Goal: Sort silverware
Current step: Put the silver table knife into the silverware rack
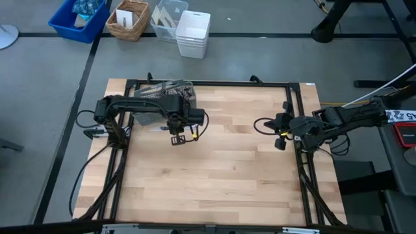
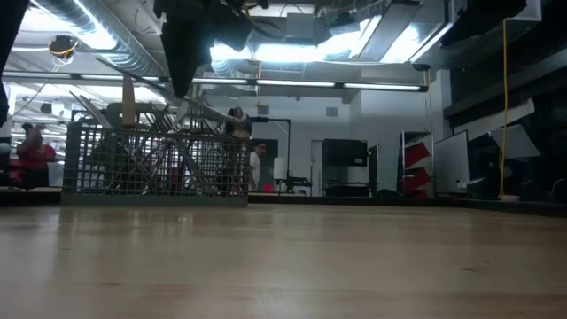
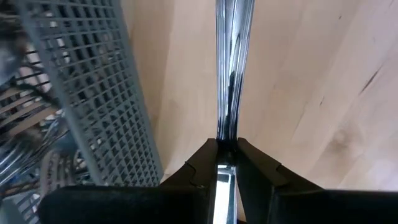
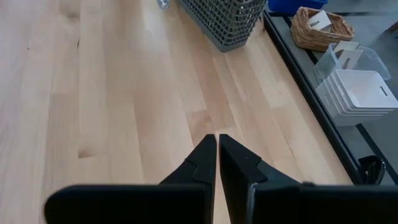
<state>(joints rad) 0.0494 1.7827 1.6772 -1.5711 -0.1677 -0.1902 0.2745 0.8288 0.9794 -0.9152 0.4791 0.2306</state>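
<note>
While your left end effector [image 3: 227,149] hangs just beside the grey mesh caddy [image 1: 166,97] at the far left of the tabletop [image 1: 221,175], it is pinching one slim, shiny piece of silverware [image 3: 233,62] partway along its length. In the left wrist view the two dark fingers [image 3: 202,165] are nearly closed on the metal strip, which runs straight out ahead of them over bare wood, with the caddy wall close alongside. You cannot tell from here whether the piece is a fork, a spoon or a knife, since its working end is out of view.

The rest of the silverware is in the caddy: in the low view handles and stems lean at all angles above the mesh rim, crowded together. That explains the grip, as a narrow pinch on one handle is likely the only way to free a single piece from the tangle without dragging its neighbours along.

Your right end effector [image 4: 216,155] waits at the right edge of the tabletop, well apart from the caddy, its fingers pressed together and holding nothing.

No sorted pieces lie on the wood, so you appear to be early in the sort. Mind the long overhang: held only partway along, the piece could swing or slip.
</note>
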